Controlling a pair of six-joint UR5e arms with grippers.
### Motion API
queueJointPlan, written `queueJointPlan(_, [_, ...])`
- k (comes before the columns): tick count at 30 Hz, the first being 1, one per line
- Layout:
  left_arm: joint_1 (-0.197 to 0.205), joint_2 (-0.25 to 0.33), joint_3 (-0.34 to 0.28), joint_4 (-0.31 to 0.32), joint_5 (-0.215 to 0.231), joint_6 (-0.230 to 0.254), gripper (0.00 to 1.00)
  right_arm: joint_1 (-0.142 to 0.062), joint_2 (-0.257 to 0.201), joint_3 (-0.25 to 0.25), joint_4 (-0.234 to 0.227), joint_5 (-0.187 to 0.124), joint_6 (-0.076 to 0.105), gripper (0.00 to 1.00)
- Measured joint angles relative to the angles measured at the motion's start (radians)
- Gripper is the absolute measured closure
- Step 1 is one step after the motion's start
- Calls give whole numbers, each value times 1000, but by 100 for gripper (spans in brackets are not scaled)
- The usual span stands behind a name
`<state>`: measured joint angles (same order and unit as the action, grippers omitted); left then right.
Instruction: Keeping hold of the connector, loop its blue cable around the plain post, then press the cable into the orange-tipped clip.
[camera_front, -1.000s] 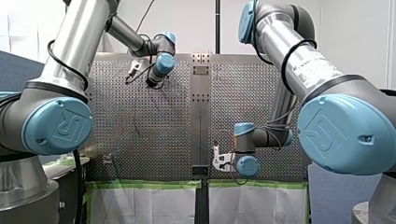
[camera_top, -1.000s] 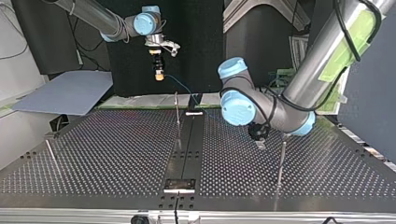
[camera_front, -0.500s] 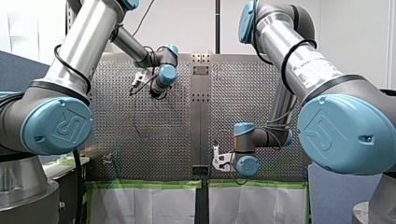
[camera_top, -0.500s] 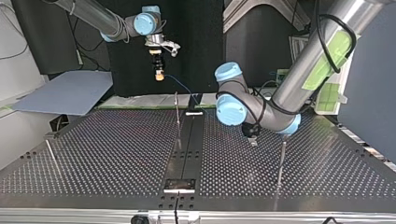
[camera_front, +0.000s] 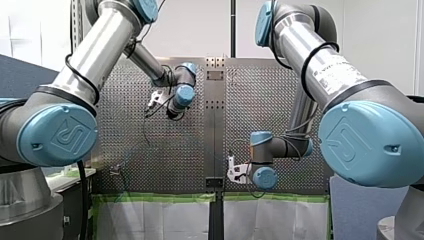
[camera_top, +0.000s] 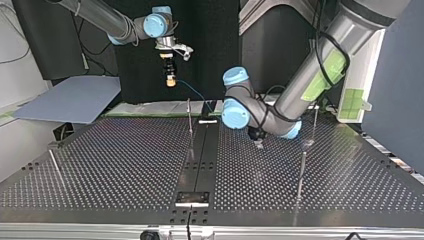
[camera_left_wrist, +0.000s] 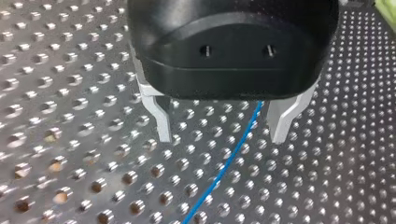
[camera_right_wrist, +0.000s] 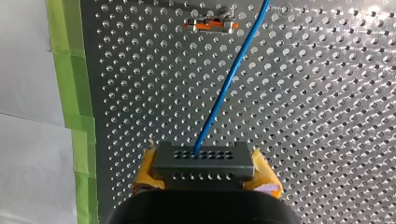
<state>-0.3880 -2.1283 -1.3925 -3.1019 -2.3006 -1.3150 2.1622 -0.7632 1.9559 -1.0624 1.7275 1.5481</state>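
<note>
Over the last second my left gripper (camera_left_wrist: 222, 136) has swept across the counter (camera_top: 125, 165) toward its middle strip. It now hangs with its metal fingers wide apart astride the cable (camera_left_wrist: 232, 156), not pinching it, so I judge it is lining up to guide the cable. My right gripper (camera_right_wrist: 204, 169) has stayed put, its yellow pads clamping the connector (camera_right_wrist: 203, 161). The cable runs on past the clip (camera_right_wrist: 211, 24), not pressed in.
</note>
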Motion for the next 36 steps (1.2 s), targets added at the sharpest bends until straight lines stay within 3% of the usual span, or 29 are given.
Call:
queueJointPlan(17, [-40, -138, -5, 91, 55, -35, 2, 0, 0, 0, 5, 0, 0, 100])
queueJointPlan(27, [-51, -149, -11, 125, 77, -40, 2, 0, 0, 0, 7, 0, 0, 100])
queueJointPlan(36, [-65, -150, -13, 137, 124, -51, 2, 1, 0, 0, 9, 0, 0, 100])
